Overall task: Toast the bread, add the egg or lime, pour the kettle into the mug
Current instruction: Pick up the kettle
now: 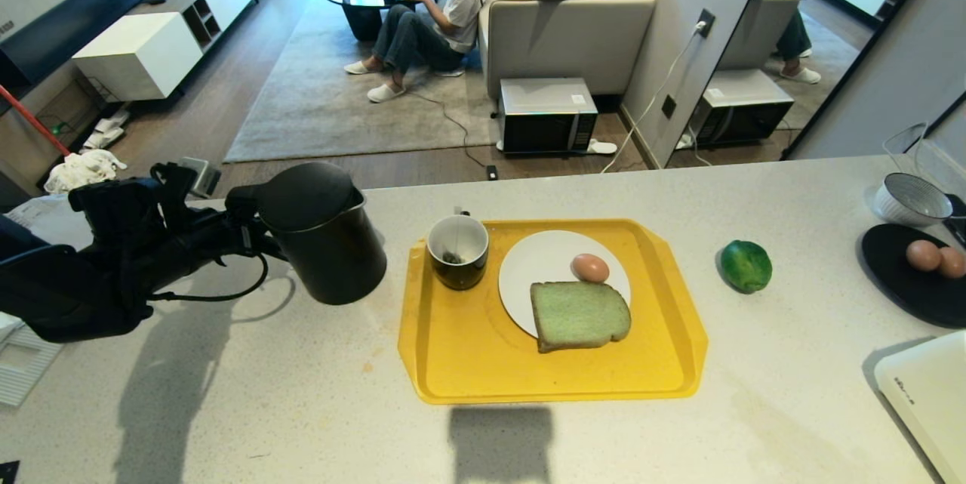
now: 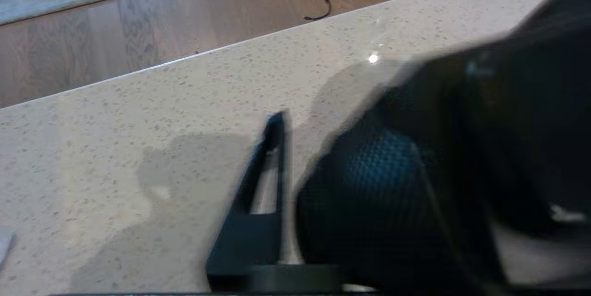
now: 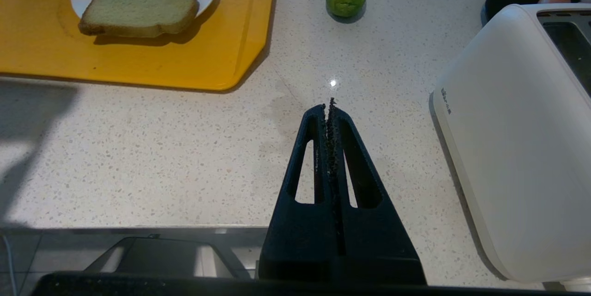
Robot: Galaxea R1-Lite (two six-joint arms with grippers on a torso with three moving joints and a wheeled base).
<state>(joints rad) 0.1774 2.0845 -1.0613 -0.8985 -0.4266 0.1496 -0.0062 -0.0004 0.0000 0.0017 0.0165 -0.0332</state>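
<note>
The black kettle (image 1: 328, 242) stands on the counter left of the yellow tray (image 1: 468, 348). My left gripper (image 1: 245, 223) reaches in from the left and is shut on its handle (image 2: 369, 185). One finger (image 2: 272, 148) shows beside the handle; the other is hidden behind it. On the tray stand the dark mug (image 1: 457, 251) with a teabag and a white plate (image 1: 543, 257) carrying the green bread (image 1: 579, 314) and the egg (image 1: 590, 267). The lime (image 1: 746, 266) lies right of the tray. My right gripper (image 3: 330, 104) is shut and empty near the counter's front edge.
A white toaster (image 1: 932, 393) stands at the front right, close to my right gripper. A black plate (image 1: 906, 295) with two more eggs (image 1: 924, 254) and a striped bowl (image 1: 909, 201) sit at the far right. A person (image 1: 438, 16) sits on the floor beyond the counter.
</note>
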